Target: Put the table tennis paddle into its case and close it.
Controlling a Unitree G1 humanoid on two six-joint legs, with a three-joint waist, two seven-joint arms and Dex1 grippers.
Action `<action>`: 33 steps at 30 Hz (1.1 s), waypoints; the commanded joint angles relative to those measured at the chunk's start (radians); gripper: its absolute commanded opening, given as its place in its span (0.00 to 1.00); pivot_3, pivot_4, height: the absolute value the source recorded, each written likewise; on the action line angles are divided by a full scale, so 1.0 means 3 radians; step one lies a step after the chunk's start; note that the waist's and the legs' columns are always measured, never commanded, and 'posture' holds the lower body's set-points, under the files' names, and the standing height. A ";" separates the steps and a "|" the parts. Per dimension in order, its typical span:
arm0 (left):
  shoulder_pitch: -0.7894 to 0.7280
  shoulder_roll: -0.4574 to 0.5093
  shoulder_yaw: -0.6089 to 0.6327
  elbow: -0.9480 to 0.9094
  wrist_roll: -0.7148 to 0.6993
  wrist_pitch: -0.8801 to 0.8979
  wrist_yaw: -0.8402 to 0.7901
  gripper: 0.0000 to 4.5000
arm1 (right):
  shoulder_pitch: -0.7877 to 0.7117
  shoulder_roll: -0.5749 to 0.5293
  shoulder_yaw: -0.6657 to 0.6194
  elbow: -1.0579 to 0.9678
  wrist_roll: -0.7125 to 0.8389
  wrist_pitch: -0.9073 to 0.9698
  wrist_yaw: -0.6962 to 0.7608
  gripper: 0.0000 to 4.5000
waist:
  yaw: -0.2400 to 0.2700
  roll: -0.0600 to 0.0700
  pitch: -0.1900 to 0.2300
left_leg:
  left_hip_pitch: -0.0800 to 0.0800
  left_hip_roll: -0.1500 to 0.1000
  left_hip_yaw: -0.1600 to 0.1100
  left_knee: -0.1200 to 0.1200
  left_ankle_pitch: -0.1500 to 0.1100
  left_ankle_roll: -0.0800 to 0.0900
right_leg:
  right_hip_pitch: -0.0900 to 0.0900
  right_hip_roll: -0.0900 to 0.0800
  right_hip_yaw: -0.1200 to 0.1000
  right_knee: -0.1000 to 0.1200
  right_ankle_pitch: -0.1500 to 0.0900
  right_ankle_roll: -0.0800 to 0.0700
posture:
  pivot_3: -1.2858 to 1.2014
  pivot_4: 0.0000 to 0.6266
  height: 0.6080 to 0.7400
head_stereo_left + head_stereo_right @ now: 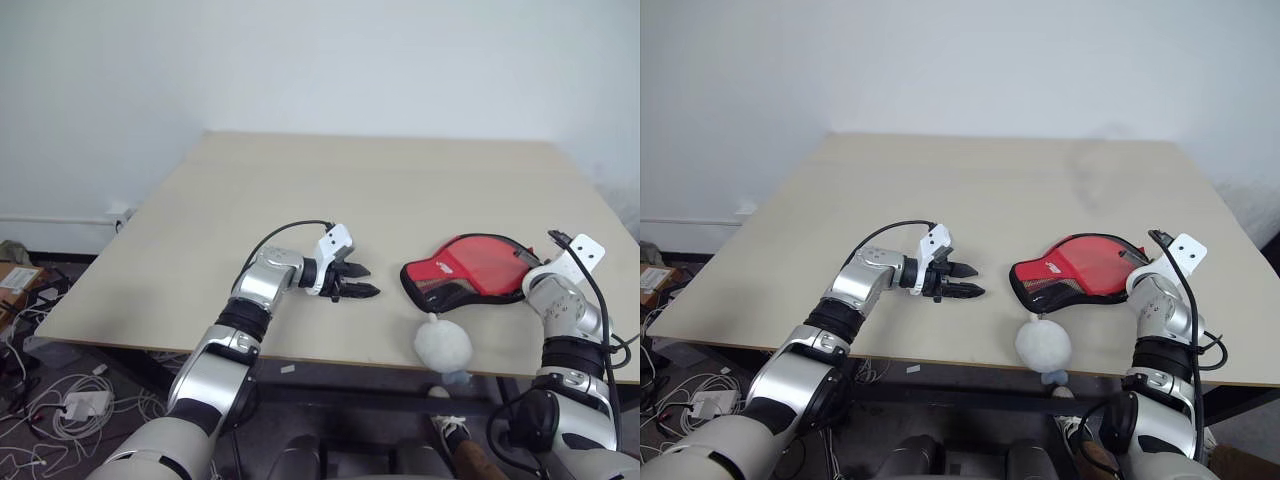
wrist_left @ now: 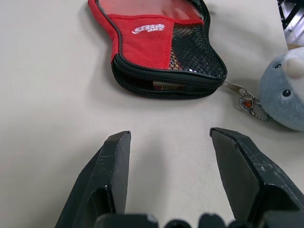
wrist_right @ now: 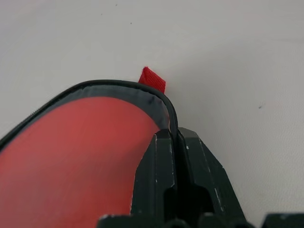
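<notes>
1. The table [image 1: 300,200], a broad light-beige top, carries everything in the scene and stands before a plain white wall [image 1: 320,60].

2. The case [image 1: 470,268] lies flat near the table's front edge on the robot's right side. It is red outside, with a small white logo, a black mesh section and black zipper edging. Its narrow handle end points toward the left gripper and its round end toward the right gripper.

3. The table tennis paddle [image 3: 71,156] sits inside the case: in the right wrist view its red rubber face shows through the see-through top panel. In the left wrist view a bit of the light-brown handle [image 2: 168,86] peeks through the gap between the zipper edges at the narrow end.

4. A grey-white plush toy [image 1: 443,344] hangs over the table's front edge, joined by a small chain to the zipper pull at the case's narrow end.

5. The left gripper [image 1: 362,281] hovers low over the bare table, well apart from the case and aimed at its narrow end, its two black fingers [image 2: 111,171] spread wide with nothing between them.

6. The right gripper [image 3: 176,137] is at the round end of the case, its fingers pressed almost together on the black zipper edging at the rim.

7. A small red fabric tab [image 3: 153,79] sticks out from the rim just beyond that gripper.
</notes>
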 commanded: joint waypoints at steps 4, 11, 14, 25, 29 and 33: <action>-0.0063 0.0017 0.0040 -0.0057 -0.0055 -0.0056 0.0015 0.62 | 0.0016 -0.0008 0.0002 -0.0066 0.0017 0.0030 -0.0006 0.55 | -0.0009 0.0000 0.0000 | 0.0001 0.0000 0.0000 0.0000 0.0000 0.0000 | 0.0000 0.0000 0.0000 0.0000 0.0000 0.0000 | 0.52 0.00 1.00; -0.0097 0.0051 0.0051 0.0015 -0.0038 -0.0093 0.0018 0.62 | 0.0136 -0.0023 0.0060 -0.0477 0.0110 -0.0114 0.0268 0.99 | -0.0035 0.0001 0.0000 | 0.0000 -0.0001 -0.0001 0.0000 0.0000 0.0000 | 0.0001 -0.0001 0.0000 0.0000 0.0000 0.0000 | 0.52 0.00 1.00; -0.0112 0.0096 0.0076 0.0064 -0.0045 -0.0119 0.0017 0.62 | 0.0256 -0.0031 0.0159 -0.0932 0.0312 -0.0115 0.0684 0.99 | -0.0060 0.0003 0.0002 | -0.0001 -0.0001 -0.0001 0.0000 0.0000 0.0000 | 0.0000 -0.0001 0.0000 0.0000 -0.0003 0.0005 | 0.52 0.00 1.00; -0.0082 0.0402 0.0196 0.0371 -0.0024 -0.0278 -0.0006 0.62 | 0.1424 -0.0545 0.1246 -0.2637 0.0868 0.0109 0.2619 0.99 | -0.0060 -0.0003 0.0006 | -0.0002 0.0000 -0.0003 0.0001 -0.0001 0.0000 | 0.0001 -0.0001 -0.0004 -0.0002 -0.0012 0.0019 | 0.52 0.00 1.00; 0.0061 0.0582 0.0187 0.0257 -0.0024 -0.0251 -0.0103 0.62 | 0.1562 -0.0690 0.1347 -0.2817 0.1032 0.0139 0.3007 0.99 | -0.0053 -0.0008 0.0009 | -0.0002 -0.0002 -0.0002 0.0007 -0.0001 -0.0001 | 0.0004 -0.0004 -0.0004 -0.0002 -0.0012 0.0019 | 0.52 0.00 1.00; 0.0156 0.0672 0.0186 0.0244 0.0004 -0.0265 -0.0048 0.62 | 0.1537 -0.0692 0.1455 -0.2770 0.0943 0.0117 0.3001 0.99 | -0.0050 -0.0016 0.0012 | -0.0002 0.0001 -0.0005 0.0003 -0.0001 -0.0001 | 0.0003 -0.0003 -0.0007 -0.0002 -0.0012 0.0018 | 0.52 0.00 1.00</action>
